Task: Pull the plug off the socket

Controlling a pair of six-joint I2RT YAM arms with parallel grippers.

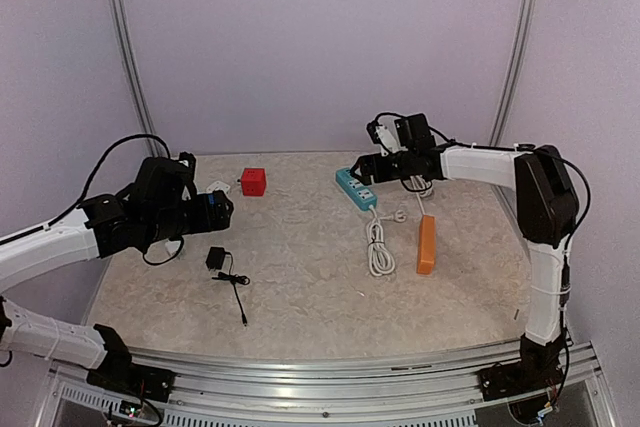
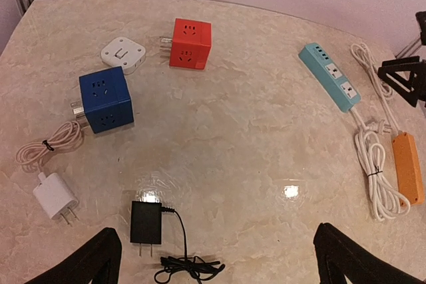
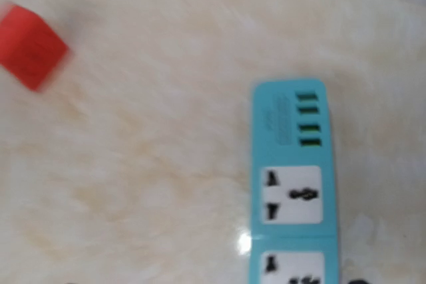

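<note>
1. Teal power strip [image 1: 355, 189] lies flat toward the back right of the worktop [image 1: 300, 287]. Both sockets that show in the right wrist view are bare, with no plug in them.
2. Right hand [image 1: 366, 170] hangs over the strip. It stands wide open and grips nothing.
3. Left hand [image 2: 216, 241] is spread wide with nothing in it, well to the left of the strip.
4. Risk: nothing pins the strip and it looks light. A brush from the right hand could skate it into the coiled white cord [image 1: 378, 247] on its near side.
5. Risk: a finger snagging that coil could drag the strip against the orange block [image 1: 427, 244], just right of the coil.
6. Room: there is broad bare worktop to the left of the strip. Behind it, the worktop edge and wall are close, so I would retreat leftward or straight up.
</note>
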